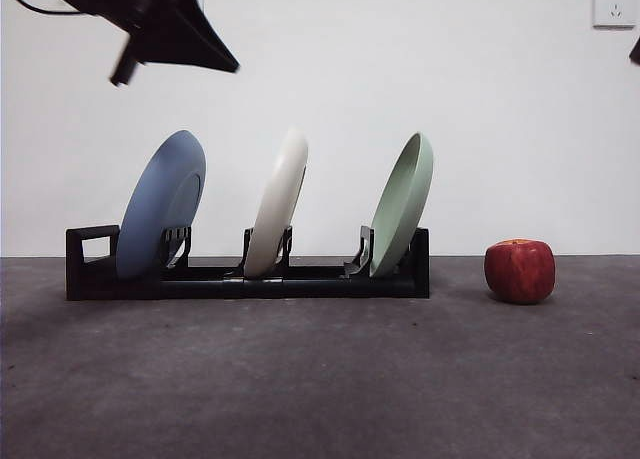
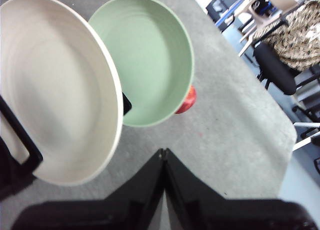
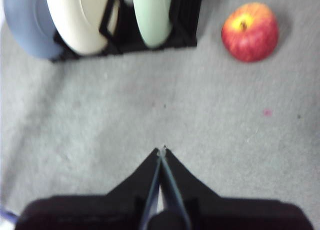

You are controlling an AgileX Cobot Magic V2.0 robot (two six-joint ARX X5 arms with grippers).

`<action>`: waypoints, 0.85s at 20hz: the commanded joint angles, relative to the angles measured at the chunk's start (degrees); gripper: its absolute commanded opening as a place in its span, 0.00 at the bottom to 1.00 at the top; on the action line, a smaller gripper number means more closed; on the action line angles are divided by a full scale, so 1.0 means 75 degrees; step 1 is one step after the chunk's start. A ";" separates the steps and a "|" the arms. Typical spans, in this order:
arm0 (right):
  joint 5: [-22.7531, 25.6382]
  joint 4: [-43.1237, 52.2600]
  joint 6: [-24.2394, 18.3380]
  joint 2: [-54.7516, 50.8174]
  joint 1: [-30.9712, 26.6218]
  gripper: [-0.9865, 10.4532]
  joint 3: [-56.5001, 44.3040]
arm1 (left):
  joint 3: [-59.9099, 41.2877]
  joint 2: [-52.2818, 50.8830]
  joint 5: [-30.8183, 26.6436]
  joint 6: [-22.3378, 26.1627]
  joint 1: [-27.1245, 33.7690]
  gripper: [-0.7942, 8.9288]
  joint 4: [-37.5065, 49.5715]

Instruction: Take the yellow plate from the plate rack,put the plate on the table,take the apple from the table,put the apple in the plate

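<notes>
The cream yellow plate (image 1: 278, 204) stands upright in the middle slot of the black plate rack (image 1: 250, 277), between a light blue plate (image 1: 160, 204) and a pale green plate (image 1: 403, 204). The red apple (image 1: 520, 271) sits on the grey table (image 1: 320, 379) to the right of the rack. My left gripper (image 2: 163, 152) is shut and empty, hovering high above the rack's left end (image 1: 165, 24); its wrist view shows the yellow plate (image 2: 55, 89), the green plate (image 2: 145, 59) and a sliver of apple (image 2: 187, 100). My right gripper (image 3: 161, 151) is shut and empty above bare table, apart from the apple (image 3: 250, 32).
A white wall with a socket (image 1: 613, 4) stands behind the table. The table's far edge, chairs and floor show in the left wrist view (image 2: 280, 64). Bare table lies in front of the rack and around the apple.
</notes>
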 commanded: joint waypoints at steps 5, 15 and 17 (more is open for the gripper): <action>-0.0079 0.0038 -0.0221 0.0373 0.0274 0.08 0.0023 | 0.1705 0.1425 -0.0641 0.0557 -0.0376 0.66 -0.0921; -0.0076 0.0087 -0.0117 0.0373 0.0557 0.08 0.0023 | 0.1906 0.2072 -0.1469 0.1166 -0.0892 0.70 -0.0775; -0.0076 0.0085 -0.0117 0.0373 0.0557 0.08 0.0023 | 0.1906 0.2302 -0.1469 0.1186 -0.0941 0.69 -0.0682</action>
